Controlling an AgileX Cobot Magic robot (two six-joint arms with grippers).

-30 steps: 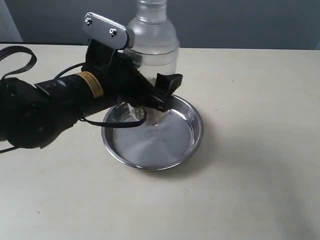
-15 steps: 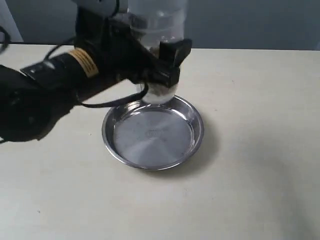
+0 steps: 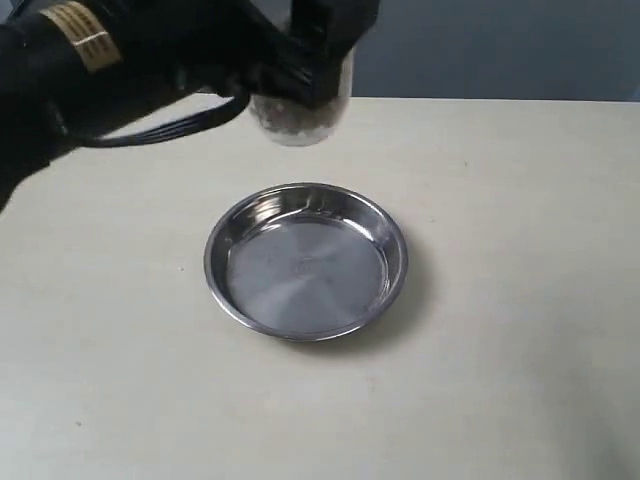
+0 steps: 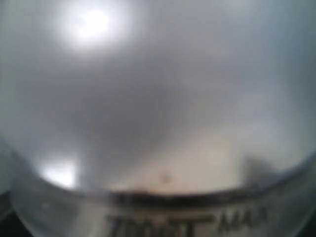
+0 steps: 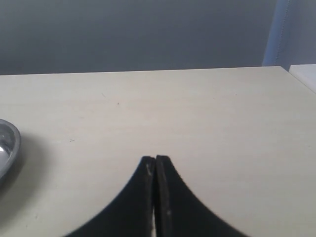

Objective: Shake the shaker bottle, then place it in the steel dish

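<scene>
Exterior view: my left gripper (image 3: 318,68) clamps shaker bottle (image 3: 297,122) aloft, 12 o'clock of steel dish (image 3: 300,270); shaking step, presumably; next, lower it centred; right gripper (image 5: 155,160) pinched together.

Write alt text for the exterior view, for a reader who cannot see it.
A black left gripper holds a clear frosted plastic shaker bottle, brown pellets at its bottom, in the air at the top of the picture. Nearer the camera, a round shiny stainless steel dish sits empty on a pale beige table.
</scene>
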